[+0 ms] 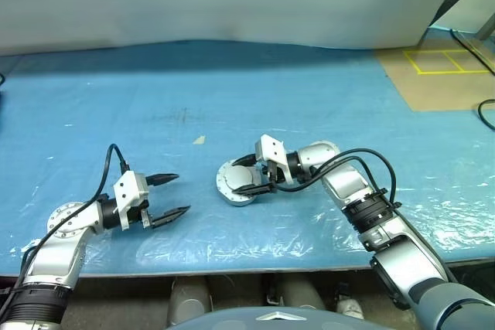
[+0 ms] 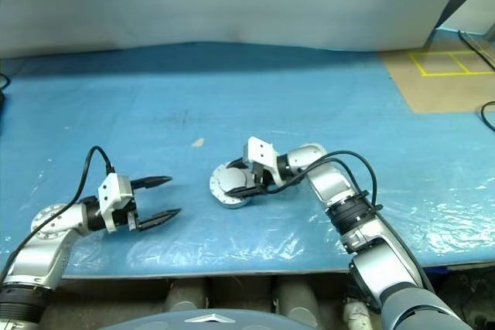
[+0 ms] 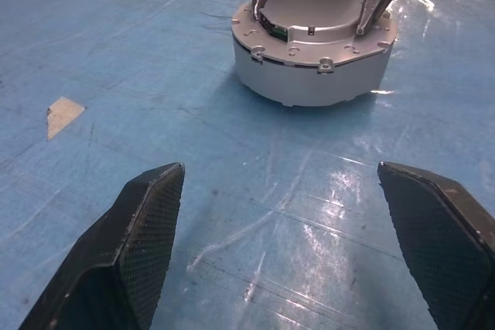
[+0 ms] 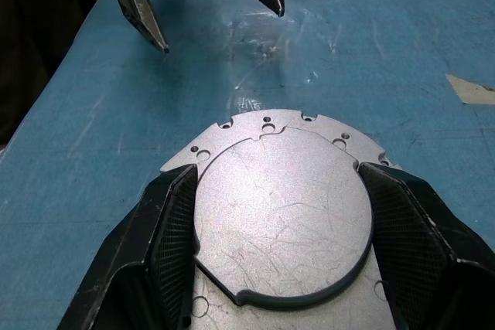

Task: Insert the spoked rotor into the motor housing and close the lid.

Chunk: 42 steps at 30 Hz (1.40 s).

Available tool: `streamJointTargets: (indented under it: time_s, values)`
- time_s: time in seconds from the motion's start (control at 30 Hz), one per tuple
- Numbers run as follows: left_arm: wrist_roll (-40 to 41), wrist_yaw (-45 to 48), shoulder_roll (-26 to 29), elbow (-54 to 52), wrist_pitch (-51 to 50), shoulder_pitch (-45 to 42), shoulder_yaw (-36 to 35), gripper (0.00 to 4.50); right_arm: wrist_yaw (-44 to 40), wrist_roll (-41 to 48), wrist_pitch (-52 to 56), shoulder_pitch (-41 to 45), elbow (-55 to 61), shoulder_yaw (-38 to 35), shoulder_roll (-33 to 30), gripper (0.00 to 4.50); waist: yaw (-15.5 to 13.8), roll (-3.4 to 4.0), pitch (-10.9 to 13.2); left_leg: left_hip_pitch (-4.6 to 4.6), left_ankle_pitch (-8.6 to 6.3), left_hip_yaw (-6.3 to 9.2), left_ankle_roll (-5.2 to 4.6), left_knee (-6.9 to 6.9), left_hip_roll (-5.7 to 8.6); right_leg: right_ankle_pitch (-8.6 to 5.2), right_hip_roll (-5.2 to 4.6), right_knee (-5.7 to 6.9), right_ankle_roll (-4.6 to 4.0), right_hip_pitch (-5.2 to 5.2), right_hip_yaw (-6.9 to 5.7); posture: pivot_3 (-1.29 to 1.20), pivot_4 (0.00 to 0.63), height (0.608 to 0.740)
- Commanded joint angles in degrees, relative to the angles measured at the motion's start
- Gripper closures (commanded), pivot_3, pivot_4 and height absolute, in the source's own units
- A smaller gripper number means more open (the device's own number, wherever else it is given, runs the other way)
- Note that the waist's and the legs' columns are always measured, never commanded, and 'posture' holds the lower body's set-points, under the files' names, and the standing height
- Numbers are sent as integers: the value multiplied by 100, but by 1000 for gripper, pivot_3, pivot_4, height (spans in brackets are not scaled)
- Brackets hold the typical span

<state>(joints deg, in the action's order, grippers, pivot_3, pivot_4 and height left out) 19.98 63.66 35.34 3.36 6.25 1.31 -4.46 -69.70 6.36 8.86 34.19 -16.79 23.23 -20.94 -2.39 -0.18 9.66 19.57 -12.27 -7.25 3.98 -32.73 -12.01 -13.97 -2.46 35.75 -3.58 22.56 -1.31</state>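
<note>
Motor housing point(image 1: 236, 184) flat on blue surface point(image 1: 309, 98), lid point(image 4: 282, 205) already down. Right gripper point(image 1: 256, 175) straddling lid, fingers at opposite edges, pinching it. Left gripper point(image 1: 170, 196) spread, empty, well apart to the left, pointing toward housing.

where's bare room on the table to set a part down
Free: the broad blue table behind both grippers, and the strip between the open left gripper and the housing, apart from a small paper scrap. Crowded: around the closed housing, where the right gripper straddles the lid.
</note>
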Motion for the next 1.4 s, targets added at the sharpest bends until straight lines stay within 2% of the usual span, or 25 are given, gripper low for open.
streamJointTargets:
  time_s: [0.03,0.07,0.17,0.5,0.83,1.0,1.33,1.4]
  values:
    - [186,-382,-158,-219,-454,-320,-53,273,89,-297,60,-158,-282,174,-47,1544,-2,-2,-1,-2,0,0,0,0,0,0,0,0,0,-2,0,0,150,740]
    - [327,-422,-242,-242,-684,-446,-41,273,94,-301,50,-164,-290,175,-49,1544,0,-2,-1,-6,0,0,0,0,0,1,0,0,-2,-7,0,0,150,740]
    - [507,-366,-377,-278,-1112,-699,82,921,122,-315,11,-160,-341,175,-43,1544,1,-2,-2,-19,1,0,1,0,1,1,0,-1,-2,-19,0,0,150,740]
    - [432,-161,-543,-284,-1312,-927,469,4473,252,-329,-11,-209,-325,143,-33,1544,5,-2,-2,-23,0,0,-1,4,2,1,0,-4,-2,-22,3,0,150,740]
    - [226,-58,-667,-112,-1281,-1217,821,4473,315,-316,29,-219,-263,104,-54,1544,7,-2,-2,-32,-2,0,-4,9,3,1,-1,-7,-2,-28,4,0,150,740]
    - [-199,-3,-560,-12,-1128,-1168,1140,4473,349,-313,55,-205,-229,79,-55,1544,7,-2,-2,-33,-3,0,-5,14,3,1,-1,-11,-2,-28,5,0,150,740]
    - [-511,6,-536,242,-753,-1079,1314,4473,420,-249,102,-160,-171,-26,-48,1544,5,4,-6,-40,-6,0,-10,36,7,1,-3,-22,-2,-29,5,0,150,740]
    - [-553,1,-541,307,-675,-1094,1331,4500,313,-123,130,-172,-14,-90,-86,813,2,5,-6,-41,-6,0,-10,38,9,1,-4,-22,-1,-29,5,0,150,740]
